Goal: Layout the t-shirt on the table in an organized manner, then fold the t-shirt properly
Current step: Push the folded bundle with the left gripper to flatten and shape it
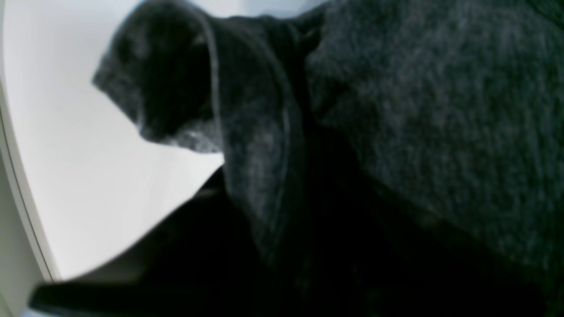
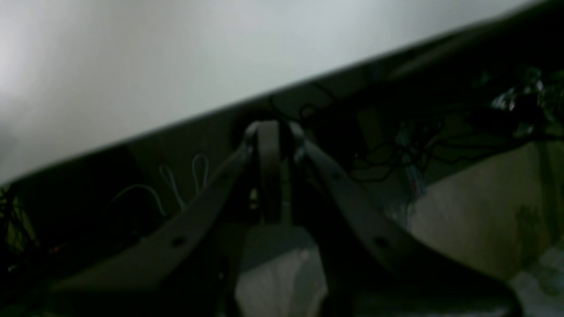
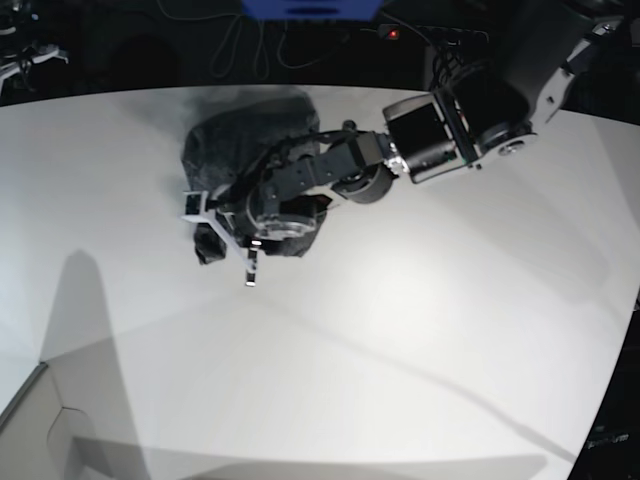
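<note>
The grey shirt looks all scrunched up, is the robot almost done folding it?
Not nearly. Nothing looks finished: the heathered dark grey knit t-shirt lies bunched in a heap on the smooth white table, not spread flat. In hand: the left gripper is down at the heap's near edge, with cloth filling its wrist view; its grip is hidden. Spreading it flat and all the folding remain.

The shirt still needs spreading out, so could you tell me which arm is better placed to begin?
Left. Its tool is already at the bunched shirt, whose cloth fills its wrist view. The right arm barely shows in the base view, its tool hanging past the table edge.
</note>
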